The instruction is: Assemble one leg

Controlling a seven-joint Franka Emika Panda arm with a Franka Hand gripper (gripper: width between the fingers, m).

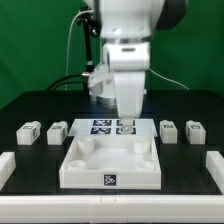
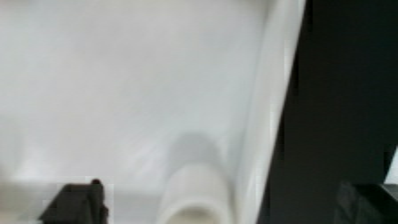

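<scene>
Four small white legs with tags lie on the black table, two at the exterior view's left (image 1: pixel 28 131) (image 1: pixel 57 129) and two at its right (image 1: pixel 170 129) (image 1: pixel 195 130). The large white square tray-like part (image 1: pixel 110 166) lies at the front middle. My gripper (image 1: pixel 128 112) points straight down over the tray's far side, towards the exterior view's right. In the wrist view the gripper (image 2: pixel 226 205) is open and empty, its dark fingertips (image 2: pixel 75 203) wide apart. Between them lies the tray's white surface (image 2: pixel 125 90) with a rounded corner socket (image 2: pixel 199 195). No leg shows in the wrist view.
The marker board (image 1: pixel 104 125) lies flat behind the tray, partly hidden by my gripper. White rails stand at the front left (image 1: pixel 6 165) and front right (image 1: pixel 214 166). Cables hang behind the arm.
</scene>
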